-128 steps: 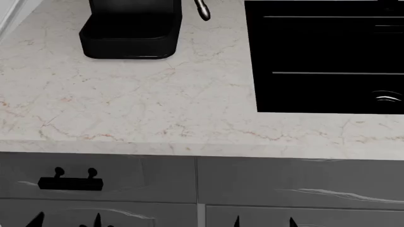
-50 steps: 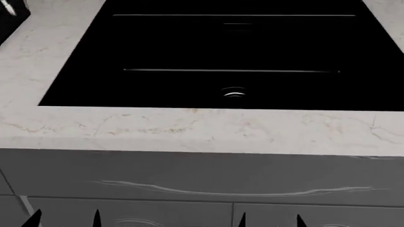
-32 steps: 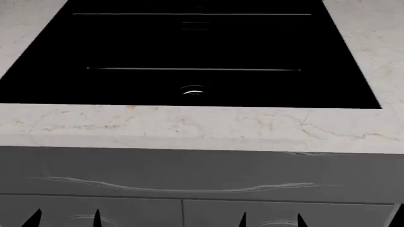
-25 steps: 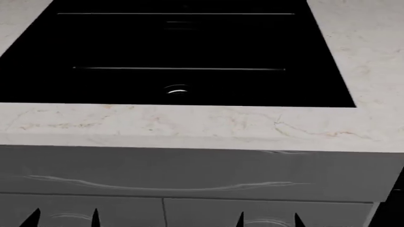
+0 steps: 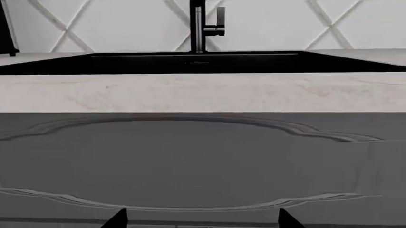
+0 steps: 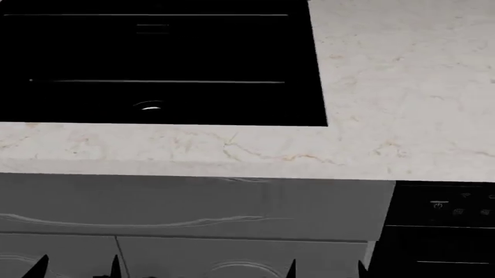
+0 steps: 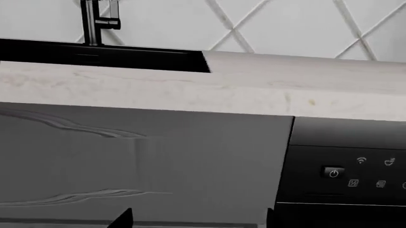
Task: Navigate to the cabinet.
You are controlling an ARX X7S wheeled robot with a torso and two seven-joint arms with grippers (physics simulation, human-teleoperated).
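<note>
The cabinet is in view in all three views. I face a grey sink unit (image 6: 193, 208) with a carved front panel under a cream marble counter (image 6: 402, 87). My left gripper (image 6: 77, 270) and right gripper (image 6: 326, 271) show only as black fingertips at the head view's bottom edge. Both stand open with nothing between them. In the left wrist view the left gripper (image 5: 199, 221) points at the panel (image 5: 190, 161). The right gripper (image 7: 198, 221) points at the panel's right end (image 7: 159, 161).
A black sink (image 6: 155, 58) is set into the counter, with a black faucet (image 5: 199, 23) behind it against a white tiled wall. To the right of the grey unit stands a black appliance (image 6: 441, 231) with a power button and icons (image 7: 334, 173).
The view has slid right along the counter. The coffee machine and the drawer with the black pull went out at the left, the sink moved left, and the black appliance came in at the right.
</note>
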